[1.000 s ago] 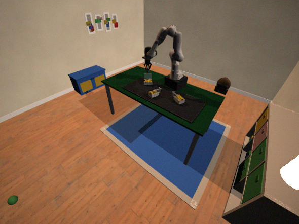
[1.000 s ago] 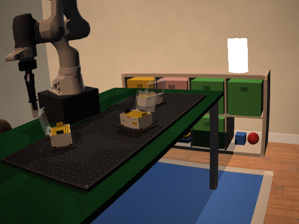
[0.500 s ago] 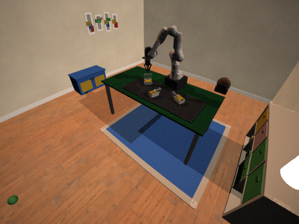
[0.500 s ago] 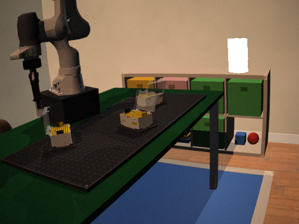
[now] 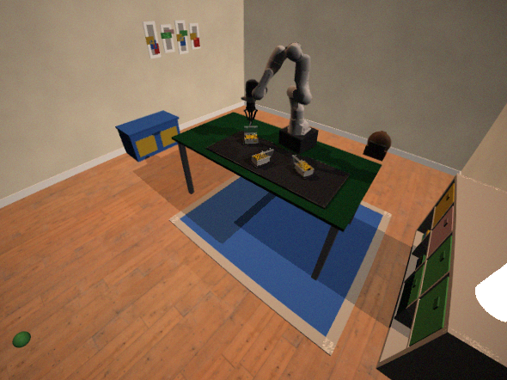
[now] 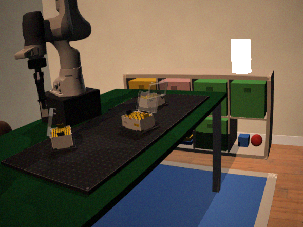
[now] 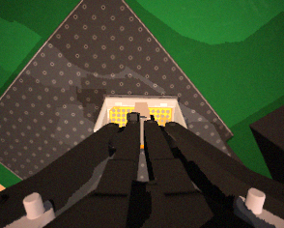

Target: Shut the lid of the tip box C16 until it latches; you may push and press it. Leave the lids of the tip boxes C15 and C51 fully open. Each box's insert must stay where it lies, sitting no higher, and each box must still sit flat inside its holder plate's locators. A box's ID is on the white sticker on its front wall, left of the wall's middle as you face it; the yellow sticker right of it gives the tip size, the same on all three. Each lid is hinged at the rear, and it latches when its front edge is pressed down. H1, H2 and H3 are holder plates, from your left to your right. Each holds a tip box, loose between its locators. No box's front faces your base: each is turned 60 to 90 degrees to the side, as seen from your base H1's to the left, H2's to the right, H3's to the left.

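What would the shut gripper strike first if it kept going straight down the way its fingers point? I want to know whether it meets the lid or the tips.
Probably the raised clear lid of the nearest tip box: the gripper sits close behind it, though depth is uncertain.

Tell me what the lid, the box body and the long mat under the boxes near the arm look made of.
Lid: clear, glossy plastic by the look; the dark base shows through it. Box body: opaque, matte off-white plastic, probably. Mat: dark, matte board with a regular grid of small rings, like a perforated plate; metal or plastic, I cannot tell.
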Action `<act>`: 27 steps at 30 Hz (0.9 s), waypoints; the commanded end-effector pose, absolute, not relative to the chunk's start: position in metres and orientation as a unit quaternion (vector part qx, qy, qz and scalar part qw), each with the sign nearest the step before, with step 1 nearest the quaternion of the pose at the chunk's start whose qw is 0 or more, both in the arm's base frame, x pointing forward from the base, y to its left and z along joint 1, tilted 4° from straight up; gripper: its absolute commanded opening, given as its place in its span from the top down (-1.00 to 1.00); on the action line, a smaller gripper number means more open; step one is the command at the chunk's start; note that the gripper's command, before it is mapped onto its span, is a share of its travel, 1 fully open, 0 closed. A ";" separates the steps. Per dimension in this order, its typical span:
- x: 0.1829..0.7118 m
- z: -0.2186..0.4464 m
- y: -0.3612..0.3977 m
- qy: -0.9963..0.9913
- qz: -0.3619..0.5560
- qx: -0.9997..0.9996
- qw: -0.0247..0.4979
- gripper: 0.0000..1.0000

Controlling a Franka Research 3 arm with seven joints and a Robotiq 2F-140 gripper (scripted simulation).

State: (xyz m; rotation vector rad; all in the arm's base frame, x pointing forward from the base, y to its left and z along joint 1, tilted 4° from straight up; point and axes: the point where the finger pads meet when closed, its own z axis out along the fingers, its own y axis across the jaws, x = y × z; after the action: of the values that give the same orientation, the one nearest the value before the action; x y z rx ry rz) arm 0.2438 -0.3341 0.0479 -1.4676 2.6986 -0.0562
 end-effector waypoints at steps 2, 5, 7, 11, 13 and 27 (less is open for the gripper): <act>0.245 0.048 -0.331 0.886 -0.018 -0.462 0.034 1.00; 0.247 0.049 -0.328 0.886 -0.018 -0.462 0.034 1.00; 0.249 0.050 -0.326 0.886 -0.018 -0.462 0.034 1.00; 0.252 0.051 -0.322 0.886 -0.018 -0.462 0.034 1.00; 0.253 0.051 -0.320 0.886 -0.018 -0.462 0.034 1.00; 0.258 0.053 -0.312 0.886 -0.018 -0.462 0.034 1.00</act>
State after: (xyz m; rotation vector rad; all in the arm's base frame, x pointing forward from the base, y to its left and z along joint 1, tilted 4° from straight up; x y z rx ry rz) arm 0.2591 -0.3133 0.0529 -1.4501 2.7084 -0.0600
